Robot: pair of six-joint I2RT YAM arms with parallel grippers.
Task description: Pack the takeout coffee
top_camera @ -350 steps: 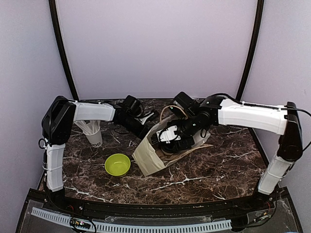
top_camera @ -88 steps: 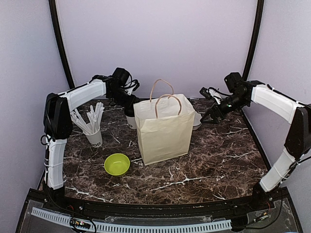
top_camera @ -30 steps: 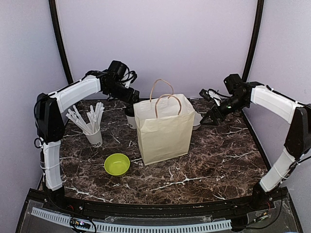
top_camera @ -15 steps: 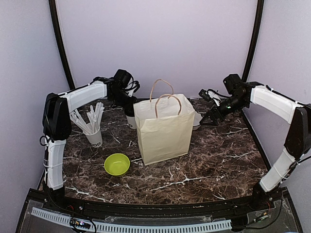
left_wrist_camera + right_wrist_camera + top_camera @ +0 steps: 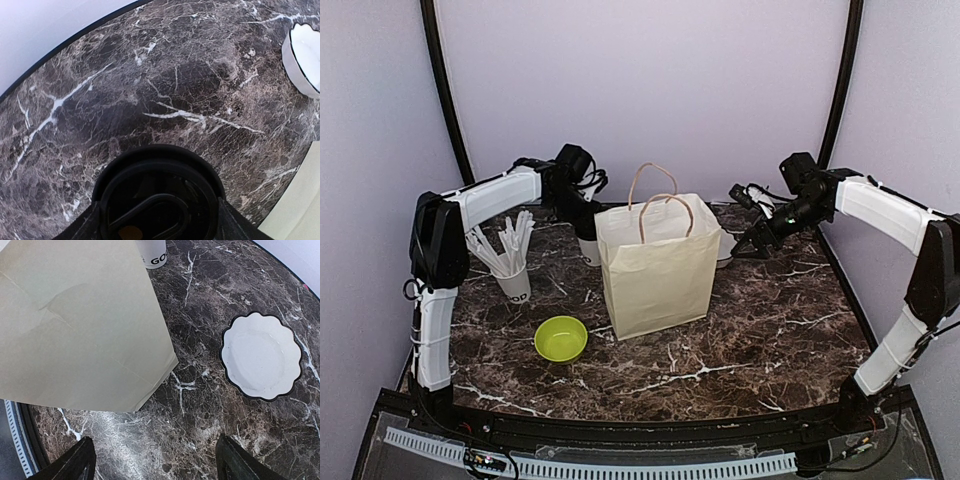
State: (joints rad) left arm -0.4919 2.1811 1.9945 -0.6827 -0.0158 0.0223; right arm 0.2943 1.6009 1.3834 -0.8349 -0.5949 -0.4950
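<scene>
Target paper cup (image 5: 588, 250), black lid (image 5: 159, 195): likely light, crushable, spill-prone; grip stiff rim below lid; left hand (image 5: 160, 222) straddles lid, contact unclear; right hand (image 5: 157, 460) spread, empty.

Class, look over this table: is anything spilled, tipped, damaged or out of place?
Nothing stands out. The paper bag stands upright with only a faint crease, the lidded coffee cup is upright, and no spill shows.

Paper bag (image 5: 657, 265) stands upright mid-bench (image 5: 770, 340). Bowl (image 5: 561, 338) in front of it, off to the left. Straw cup (image 5: 513, 280) further left, nearer the back. Coffee cup (image 5: 588, 250) just behind bag's left corner. Plate (image 5: 261, 356) behind bag's right side, apart from it.
</scene>
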